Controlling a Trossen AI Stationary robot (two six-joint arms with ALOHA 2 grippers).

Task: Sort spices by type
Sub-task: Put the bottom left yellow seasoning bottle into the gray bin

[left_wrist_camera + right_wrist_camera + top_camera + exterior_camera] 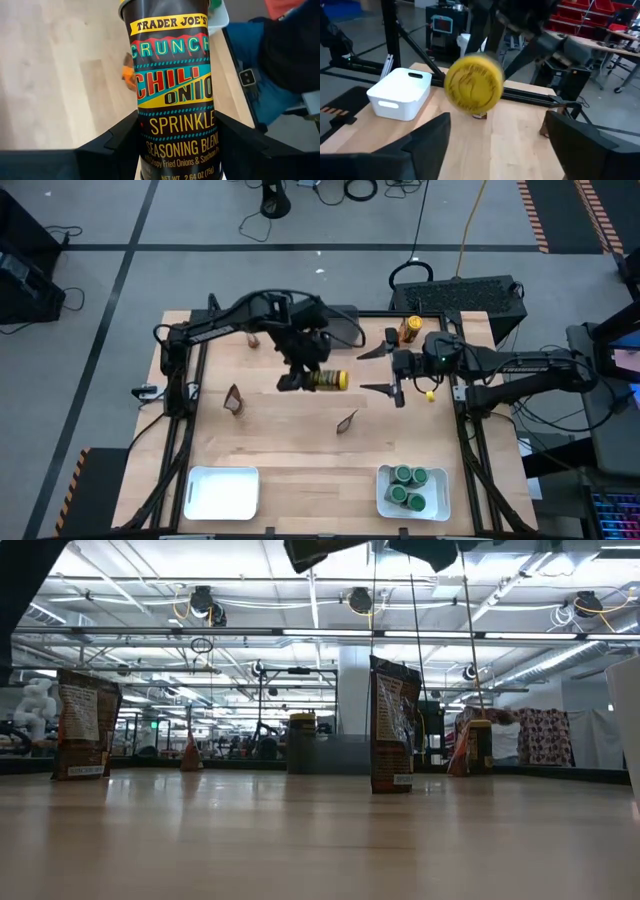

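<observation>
A dark-labelled spice jar (325, 379) with a yellow lid (473, 82) hangs above the middle of the table, with my left gripper (308, 380) shut on it. My right gripper (364, 372) stands open just to the right of the lid, facing it without touching it. A second yellow-lidded jar (410, 330) stands at the far right. Brown packets (234, 400) (347, 421) stand upright on the wood. Several green-lidded jars (410, 485) sit in the near right white tray (384, 498). My left gripper pinches the jar's labelled body near its bottom end (177, 150) between its two fingers (120, 145). The jar runs on past the fingertips in line with them. It is lifted clear of the table, lying roughly level, its lid toward the table's right.
An empty white tray (222, 492) sits near left. A dark grey bin (460, 292) stands beyond the far right edge. A small yellow piece (430, 394) hangs from the right arm. A person's sleeve (285, 45) shows beyond the table's edge.
</observation>
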